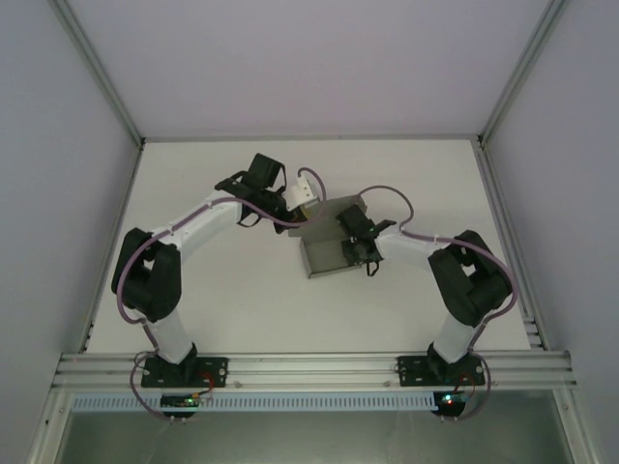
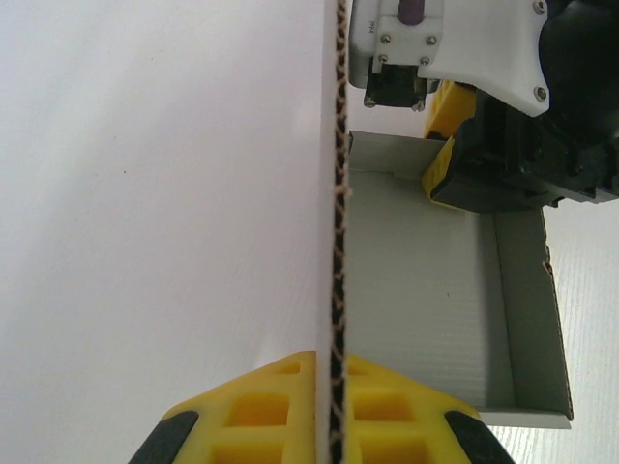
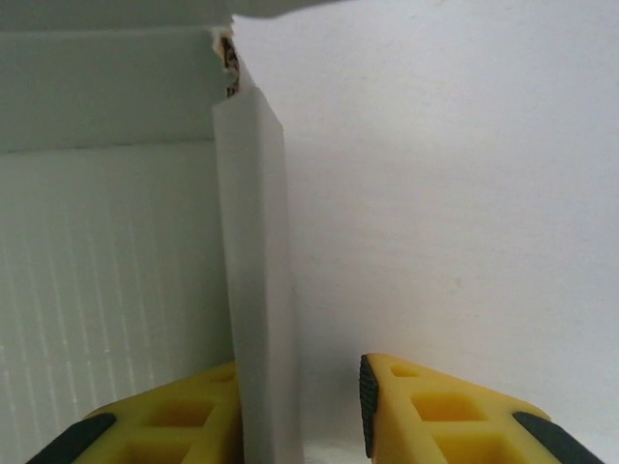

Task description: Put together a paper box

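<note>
From above, the right jaws are hiding the paper box's (image 1: 324, 259) right wall; at the left wrist, its upright wall is running off the picture's top and bottom.

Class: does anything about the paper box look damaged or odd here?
Yes. In the right wrist view, the paper box shows a ragged, brownish tear at the top corner where its upright wall meets the far panel.
</note>
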Tool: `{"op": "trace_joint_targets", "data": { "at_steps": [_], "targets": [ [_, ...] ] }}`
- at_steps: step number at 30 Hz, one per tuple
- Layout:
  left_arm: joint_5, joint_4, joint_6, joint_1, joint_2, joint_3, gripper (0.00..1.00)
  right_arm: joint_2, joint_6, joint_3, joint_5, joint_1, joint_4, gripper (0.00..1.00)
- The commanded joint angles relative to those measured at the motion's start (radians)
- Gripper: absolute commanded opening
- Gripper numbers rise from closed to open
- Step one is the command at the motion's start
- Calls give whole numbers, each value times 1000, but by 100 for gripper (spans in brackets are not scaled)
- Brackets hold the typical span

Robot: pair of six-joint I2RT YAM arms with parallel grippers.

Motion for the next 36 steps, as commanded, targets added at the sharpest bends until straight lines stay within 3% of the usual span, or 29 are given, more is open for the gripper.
{"op": "trace_joint_targets", "data": {
  "at_steps": [1, 7, 12, 17, 19, 24, 27, 30, 33, 36],
  "targets": [
    [7, 14, 14, 9, -51, -1, 0, 3, -32, -19, -112, -1, -44, 28],
    [-3, 9, 14, 10, -58, 3, 0, 59, 29, 32, 124, 35, -182, 2],
    [12, 18, 5, 10, -62, -2, 0, 126, 159, 95, 369, 61, -291, 0],
    [16, 36, -18, 9, -60, -12, 0, 257, 403, 194, 571, 85, -469, 0],
    [14, 42, -21, 9, -55, -17, 0, 296, 454, 207, 603, 97, -482, 0],
    [4, 37, -18, 10, -35, -10, 0, 245, 326, 147, 518, 109, -303, 0],
    [5, 36, -4, 17, -25, -8, 0, 139, 237, 75, 427, 105, -157, 21],
    [25, 18, 44, 23, -17, -11, 0, 11, 162, -3, 292, 86, -1, 29],
    [36, -24, 80, 25, -2, 3, 0, -128, 107, -85, 136, 59, 141, 63],
    [36, -30, 101, 30, 11, 9, 0, -261, 49, -156, -23, 29, 249, 84]
  ]
}}
